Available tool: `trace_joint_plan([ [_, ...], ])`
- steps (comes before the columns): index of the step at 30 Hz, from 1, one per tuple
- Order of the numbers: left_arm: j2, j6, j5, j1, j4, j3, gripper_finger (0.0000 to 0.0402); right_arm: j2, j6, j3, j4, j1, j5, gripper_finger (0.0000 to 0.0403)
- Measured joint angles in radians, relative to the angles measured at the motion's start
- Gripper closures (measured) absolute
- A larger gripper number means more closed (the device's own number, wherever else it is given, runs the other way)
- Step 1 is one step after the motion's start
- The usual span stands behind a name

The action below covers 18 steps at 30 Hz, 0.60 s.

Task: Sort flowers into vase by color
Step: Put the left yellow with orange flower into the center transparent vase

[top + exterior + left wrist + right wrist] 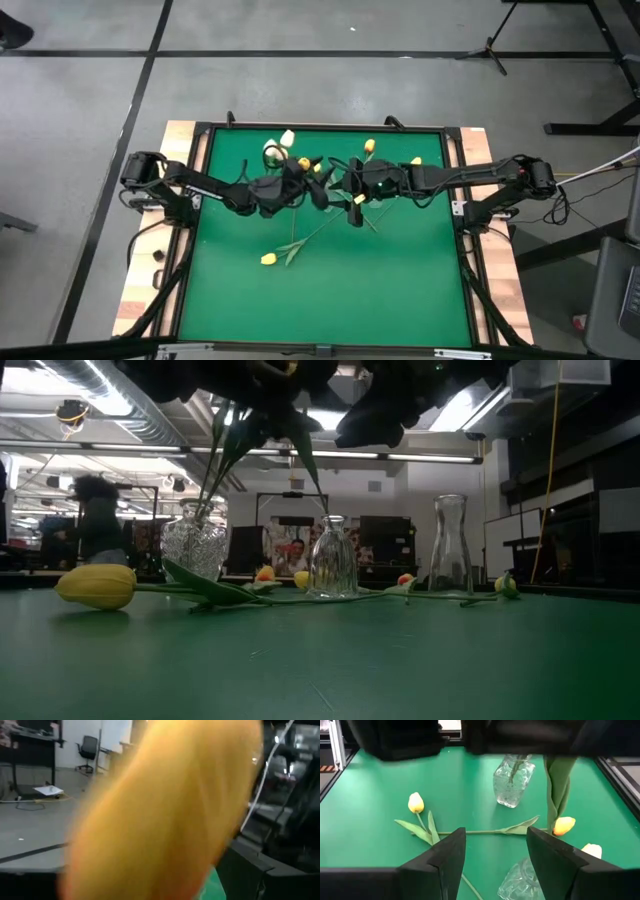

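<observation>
1. Tulips are spread over the green tabletop (pixel 400 290): right jaws (pixel 496 847) stand apart, holding nothing, above a yellow tulip (pixel 416 803) lying flat.
2. Left jaws (pixel 312 190) hover mid-table; whether they are apart or together cannot be told. An orange-yellow bud (pixel 165 815) fills the left wrist view.
3. Another yellow tulip (pixel 268 259) lies on the near side of both arms.
4. Beyond stand a cut-glass vase (pixel 194 543) with stems in it, a middle vase (pixel 333 560) and a tall carafe (pixel 450 546).
</observation>
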Motion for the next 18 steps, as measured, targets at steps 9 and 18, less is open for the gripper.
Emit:
trace_joint_plan([
  [9,0.000,-0.001,0.023,-0.010,0.029,0.000,0.0175,0.057,0.026,0.000,0.144,0.000,-0.034,0.0191],
  [18,0.001,-0.002,0.020,-0.011,0.034,0.000,0.0175,0.126,0.055,0.000,0.230,0.001,-0.038,0.0191],
])
